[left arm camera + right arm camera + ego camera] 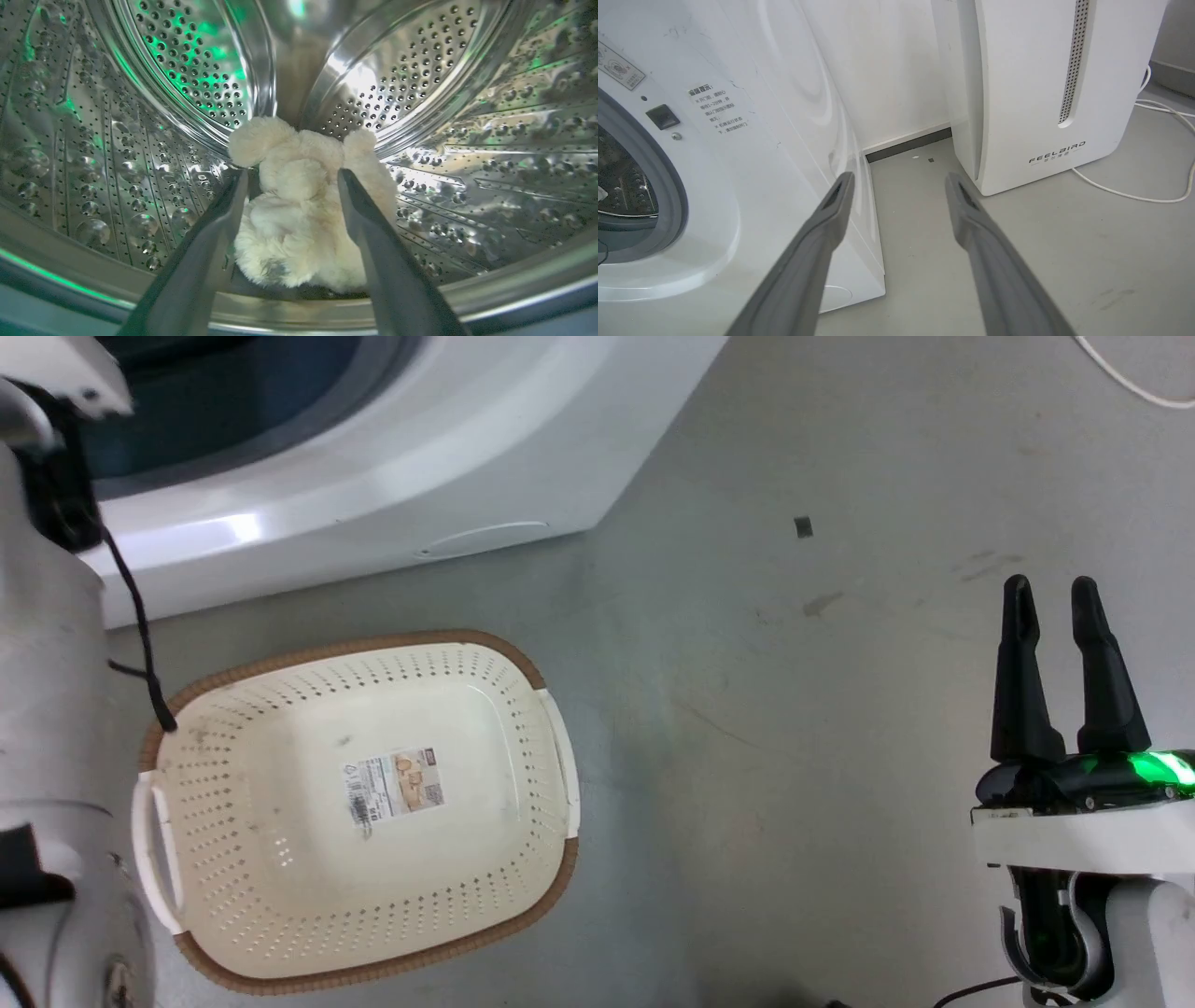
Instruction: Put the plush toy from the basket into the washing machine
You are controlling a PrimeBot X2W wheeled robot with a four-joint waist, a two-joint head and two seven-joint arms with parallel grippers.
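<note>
Plush toy [299,219], cream-beige and shaggy with a rounded head and limbs, lies on the lower wall of the shiny perforated steel drum [420,70], well inside the large white front-loading washing machine [373,476]. The left gripper [293,175] reaches into the drum with its two long dark fingers spread wide, one on each side of the toy. It is not clamping the toy, though I cannot tell whether the fingers brush the fur. On the grey floor [794,756] just in front of the machine sits the cream-white perforated plastic basket [280,896] with a brown woven-look rim, the label on its bottom in plain sight. The right gripper [1050,588] hovers over the floor well off to the side, fingers parted and holding nothing. Its wrist view looks past the machine's grey gasket [672,186] toward a white upright appliance [1041,93].

The placing step looks to be at its end, with the toy delivered. The next move calls for drawing the left arm straight back out through the porthole, fingers kept apart so the fur does not snag and drag the toy along.
</note>
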